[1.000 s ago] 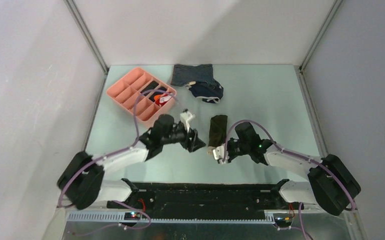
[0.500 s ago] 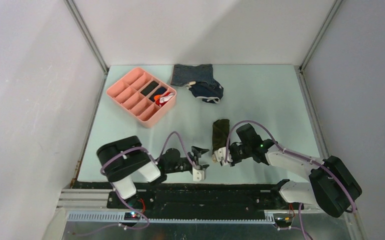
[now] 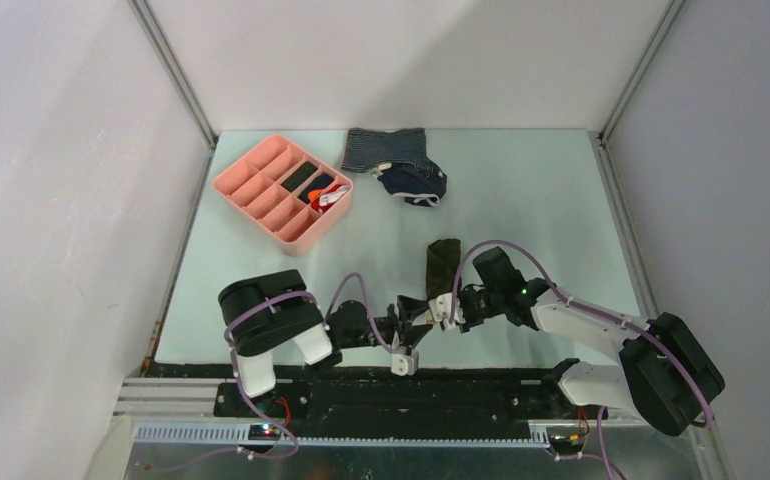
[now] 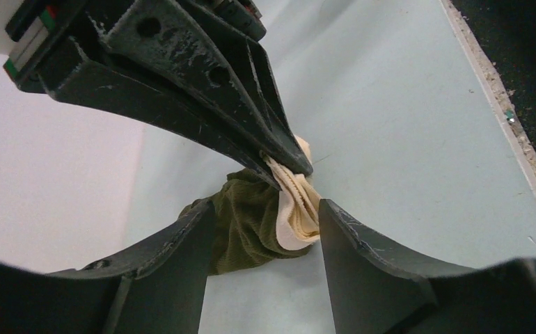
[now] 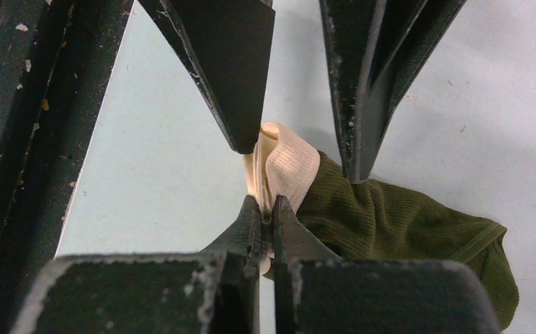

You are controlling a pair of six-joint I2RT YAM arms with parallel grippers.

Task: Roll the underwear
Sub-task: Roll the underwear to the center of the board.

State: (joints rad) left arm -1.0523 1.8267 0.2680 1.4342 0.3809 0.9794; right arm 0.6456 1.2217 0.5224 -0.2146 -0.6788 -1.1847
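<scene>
The underwear [image 3: 442,262] is a dark olive-green strip lying lengthwise on the table, with a cream band at its near end. My right gripper [image 3: 448,312] is shut on that cream band [image 5: 282,163], its tips [image 5: 266,207] pinched together on the fabric. My left gripper [image 3: 423,320] faces it from the left, open. Its two fingers [image 4: 161,278] straddle the bunched near end of the underwear [image 4: 244,223], with olive cloth and cream band between them. The right gripper's tips meet the cream fold just above that gap.
A pink compartment tray [image 3: 261,185] holding small items stands at the back left. A blue-grey striped garment [image 3: 386,148] and a navy white-trimmed garment [image 3: 416,185] lie at the back centre. The black front rail [image 3: 411,385] runs just in front of both grippers.
The left arm swung back from mid-table to the near edge, then right to the underwear's near end, its jaws narrowing a little. The right gripper kept hold and drew the cloth slightly nearer.
</scene>
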